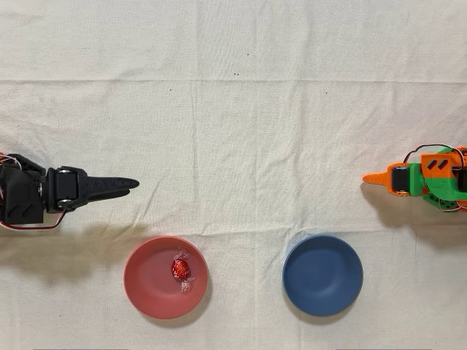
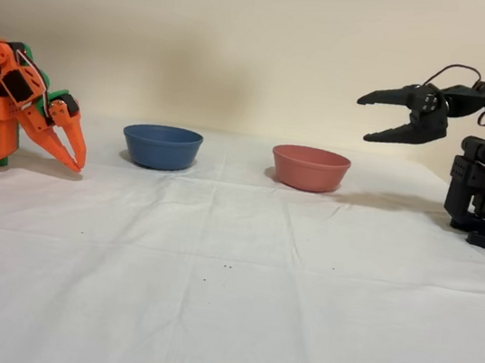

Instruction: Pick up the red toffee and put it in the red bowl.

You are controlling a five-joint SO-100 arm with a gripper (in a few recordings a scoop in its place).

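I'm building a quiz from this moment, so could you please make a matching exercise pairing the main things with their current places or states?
Column 1:
1. red toffee
2. blue bowl
3. end effector
4. red bowl

Column 2:
A. open, raised above the cloth
B. holds the candy
C. lies inside a bowl
D. holds nothing

Pairs: 1-C, 2-D, 3-A, 4-B

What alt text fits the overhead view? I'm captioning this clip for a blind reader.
A red toffee lies inside a red bowl on a white cloth, with a blue bowl to its right. The black arm's gripper hangs empty at the left edge, apart from the bowl; an idle orange arm sits at right.
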